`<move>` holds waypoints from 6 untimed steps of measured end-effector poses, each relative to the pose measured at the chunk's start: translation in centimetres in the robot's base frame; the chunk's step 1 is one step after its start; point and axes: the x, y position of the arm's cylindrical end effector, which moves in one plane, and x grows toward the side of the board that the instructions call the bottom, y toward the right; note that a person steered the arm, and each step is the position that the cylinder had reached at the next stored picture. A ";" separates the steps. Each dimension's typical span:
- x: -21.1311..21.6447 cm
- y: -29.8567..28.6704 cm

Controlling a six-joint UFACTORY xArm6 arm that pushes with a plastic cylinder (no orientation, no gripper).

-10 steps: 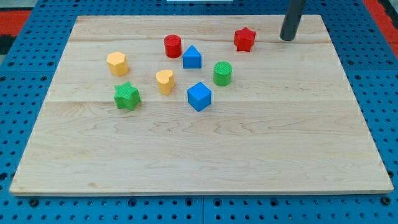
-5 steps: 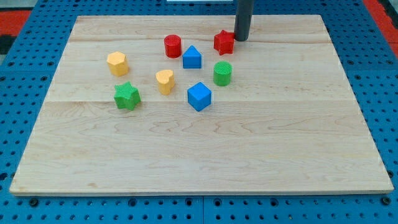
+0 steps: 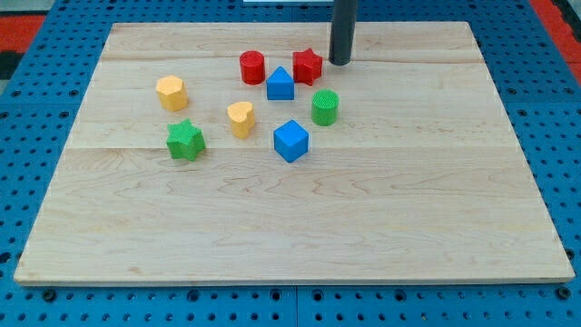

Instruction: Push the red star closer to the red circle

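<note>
The red star point(image 3: 308, 66) lies near the view's top on the wooden board point(image 3: 454, 182), just right of the blue triangular block point(image 3: 280, 84) and a short way right of the red circle point(image 3: 252, 67). My tip point(image 3: 339, 62) stands just right of the red star, with a small gap between them. The rod rises out of the view's top.
A green cylinder point(image 3: 325, 107) lies below the red star. A blue cube point(image 3: 291, 140), a yellow heart point(image 3: 241, 118), a green star point(image 3: 185, 140) and a yellow hexagon point(image 3: 171, 92) lie further left and lower.
My tip moved left along the board's top and pushed the red star left, from the right of the board to beside the blue triangular block, closer to the red circle.
</note>
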 end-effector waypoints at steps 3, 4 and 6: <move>1.5 -3.8; 1.5 -4.1; 1.5 -6.1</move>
